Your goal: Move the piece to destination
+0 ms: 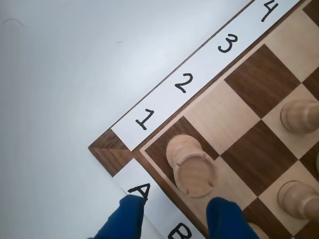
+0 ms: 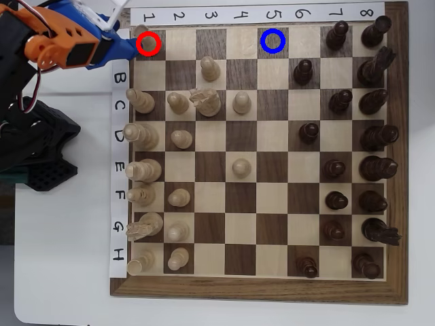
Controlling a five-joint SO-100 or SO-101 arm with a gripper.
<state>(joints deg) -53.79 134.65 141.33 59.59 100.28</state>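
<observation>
Piece [image 1: 192, 167] sits upright on the dark corner square, row A column 1, at the board's [image 2: 258, 288] 10 o'clock corner in the overhead view; the red ring [image 2: 149, 43] is drawn over that same square, and the piece [image 2: 141, 32] shows there as a pale top poking out at the ring's 10 o'clock edge; destination [image 2: 272, 41] is the blue-ringed dark square in the same top row under label 5, at 3 o'clock from the piece, well apart, three squares between them, nothing standing on it; tool [image 1: 175, 211] enters the wrist view from the 6 o'clock edge, two blue fingertips [image 1: 227, 216] spread apart, jaws released and gripping nothing; the piece lies just past the tips toward 12 o'clock, roughly lined up with the gap, not touching either finger as far as I can tell; in the overhead view the tool [image 2: 130, 42] reaches in from 9 o'clock, blue tip right at the corner square, orange arm [image 2: 64, 47] behind it over the white table [image 2: 61, 272]; pale pawns [image 1: 299, 115] stand at 3 o'clock and 4 o'clock of the piece in the wrist view; dark pieces [image 2: 370, 139] crowd the board's 3 o'clock side; paper label strips [image 1: 199, 64] with numbers and letters run along the two board edges meeting at that corner.
</observation>
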